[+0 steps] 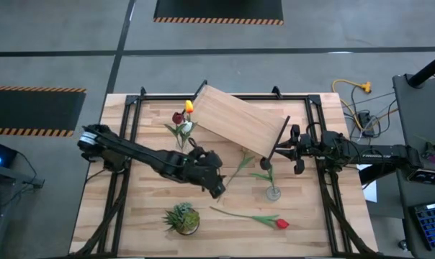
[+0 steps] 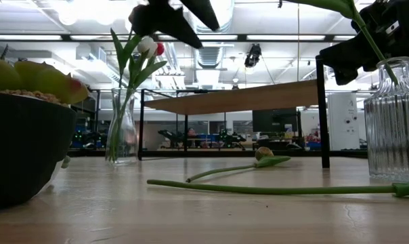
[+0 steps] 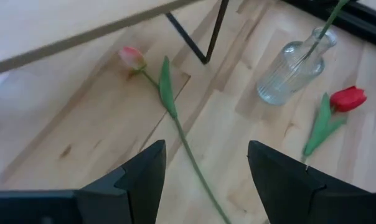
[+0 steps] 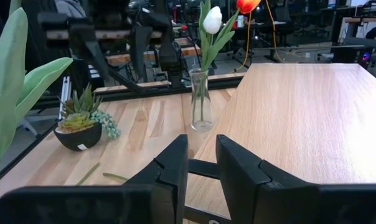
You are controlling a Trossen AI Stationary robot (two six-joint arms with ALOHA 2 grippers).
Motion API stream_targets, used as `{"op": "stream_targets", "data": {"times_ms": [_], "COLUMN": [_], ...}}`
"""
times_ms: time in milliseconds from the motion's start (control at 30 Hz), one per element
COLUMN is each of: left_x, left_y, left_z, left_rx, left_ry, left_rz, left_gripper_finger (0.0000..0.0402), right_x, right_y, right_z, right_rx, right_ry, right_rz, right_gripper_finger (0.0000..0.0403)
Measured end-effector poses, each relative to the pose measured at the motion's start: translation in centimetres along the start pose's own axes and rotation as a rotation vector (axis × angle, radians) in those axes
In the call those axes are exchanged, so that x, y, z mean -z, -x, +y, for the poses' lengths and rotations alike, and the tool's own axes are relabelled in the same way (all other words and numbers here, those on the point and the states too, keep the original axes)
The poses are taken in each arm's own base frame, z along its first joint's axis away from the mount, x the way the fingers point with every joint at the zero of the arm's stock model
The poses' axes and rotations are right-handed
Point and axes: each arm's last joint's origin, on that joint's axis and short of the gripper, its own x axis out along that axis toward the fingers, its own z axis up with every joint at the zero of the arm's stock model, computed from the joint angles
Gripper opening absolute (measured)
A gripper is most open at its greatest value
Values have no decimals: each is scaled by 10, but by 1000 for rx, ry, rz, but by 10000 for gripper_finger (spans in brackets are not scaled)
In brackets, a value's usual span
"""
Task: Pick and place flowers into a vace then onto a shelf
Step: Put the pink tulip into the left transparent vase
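Observation:
My left gripper (image 1: pixel 217 188) hangs open above the table's middle, slanting down. Its fingers (image 3: pixel 144 180) stand either side of a pink tulip (image 3: pixel 175 124) lying flat on the table, clear above the stem. The tulip's head (image 3: pixel 132 57) lies by the shelf's leg. A red tulip (image 1: pixel 264 219) lies near the front edge. A clear ribbed vase (image 1: pixel 274 191) holds one green stem. A second vase (image 1: pixel 181 133) at the far left holds red, yellow and white tulips. The shelf (image 1: pixel 239 119) stands askew on black legs. My right gripper (image 4: pixel 202 163) waits level at the shelf's right corner, with a narrow gap.
A small potted succulent (image 1: pixel 183 218) stands near the front edge, left of the red tulip. The shelf's black leg (image 3: pixel 206 37) stands close to the pink tulip's head. The stems of the red and pink tulips lie between the pot and the ribbed vase.

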Motion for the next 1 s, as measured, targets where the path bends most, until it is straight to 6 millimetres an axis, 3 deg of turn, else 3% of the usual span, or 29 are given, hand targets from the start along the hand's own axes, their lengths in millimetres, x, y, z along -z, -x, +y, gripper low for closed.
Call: {"op": "stream_targets", "data": {"times_ms": [567, 1000], "left_x": [34, 38], "left_y": [-73, -116], "left_z": [-13, -3], "left_rx": [-99, -146], "left_ry": [-40, 33], "left_rz": [76, 64], "left_gripper_finger": [210, 210], "right_x": [2, 2], "right_y": [0, 0], "right_z": [0, 0], "right_rx": [3, 3], "right_ry": [15, 21], "right_rz": [19, 22], "right_gripper_finger": [64, 59]}}
